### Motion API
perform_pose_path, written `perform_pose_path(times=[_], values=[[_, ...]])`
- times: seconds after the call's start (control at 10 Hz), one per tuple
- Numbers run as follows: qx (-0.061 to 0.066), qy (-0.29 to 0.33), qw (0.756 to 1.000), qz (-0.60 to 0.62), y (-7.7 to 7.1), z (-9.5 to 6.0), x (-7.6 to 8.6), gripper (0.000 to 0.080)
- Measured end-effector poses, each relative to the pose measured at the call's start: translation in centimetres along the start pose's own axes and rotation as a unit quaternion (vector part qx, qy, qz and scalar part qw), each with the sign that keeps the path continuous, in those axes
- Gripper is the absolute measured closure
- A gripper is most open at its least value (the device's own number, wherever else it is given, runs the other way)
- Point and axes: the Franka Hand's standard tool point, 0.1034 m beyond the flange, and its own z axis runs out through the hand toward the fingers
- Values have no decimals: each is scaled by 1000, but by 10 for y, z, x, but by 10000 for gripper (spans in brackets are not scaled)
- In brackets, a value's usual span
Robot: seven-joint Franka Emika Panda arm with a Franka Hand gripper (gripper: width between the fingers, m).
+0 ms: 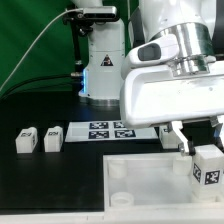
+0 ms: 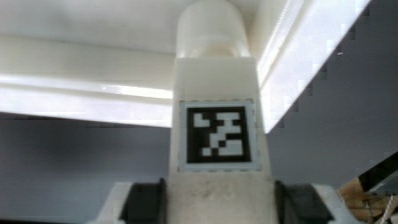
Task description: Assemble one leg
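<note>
My gripper (image 1: 200,150) is shut on a leg (image 1: 208,166), a white block with a black-and-white marker, held upright above the right side of the large white tray-like piece (image 1: 135,190). In the wrist view the leg (image 2: 217,110) fills the middle, its marker facing the camera, with the dark finger pads (image 2: 146,198) pressed on both sides at its base. Its rounded end points away toward the white piece's edge (image 2: 89,100). Two more legs (image 1: 26,141) (image 1: 52,138) lie on the black table at the exterior view's left.
The marker board (image 1: 108,130) lies flat behind the tray-like piece. My arm's white base rises at the back. Green cloth hangs behind. A round socket (image 1: 118,171) shows in the tray-like piece's corner.
</note>
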Motion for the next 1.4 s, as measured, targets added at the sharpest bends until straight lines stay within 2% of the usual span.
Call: perform_pose_path(times=[0.5,0.6,0.7,0.8,0.9,1.4], values=[[0,-10,1000,5,0,0,-3,508],[0,-10,1000,5,0,0,-4,327],[0,-11,1000,5,0,0,-4,206],[0,-11,1000,5,0,0,-4,206],[0,-11,1000,5,0,1,-4,162],[0,-12,1000,5,0,1,-5,150]])
